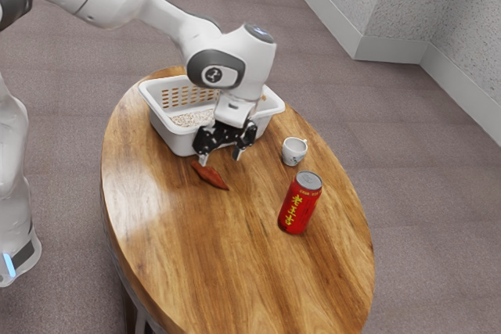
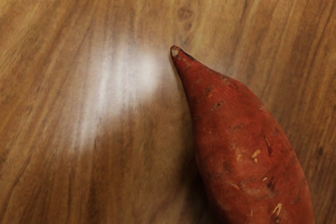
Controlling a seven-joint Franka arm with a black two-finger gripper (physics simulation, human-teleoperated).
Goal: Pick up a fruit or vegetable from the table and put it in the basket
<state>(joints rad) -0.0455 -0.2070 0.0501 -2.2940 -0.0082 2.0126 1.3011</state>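
My gripper is open above the table, with its two fingertips spread apart beside the basket's near side. A reddish-brown sweet potato lies on the wood, close under the fingertips and slightly toward the viewer. In the wrist view the sweet potato is large, its thin tip pointing away from its thick body. The white basket stands behind the gripper, with pale speckled material visible on its floor; the hand covers part of its rim.
A white cup stands on the round-edged wooden table toward the exterior view's right of the gripper. Nearer the viewer, a red can stands upright.
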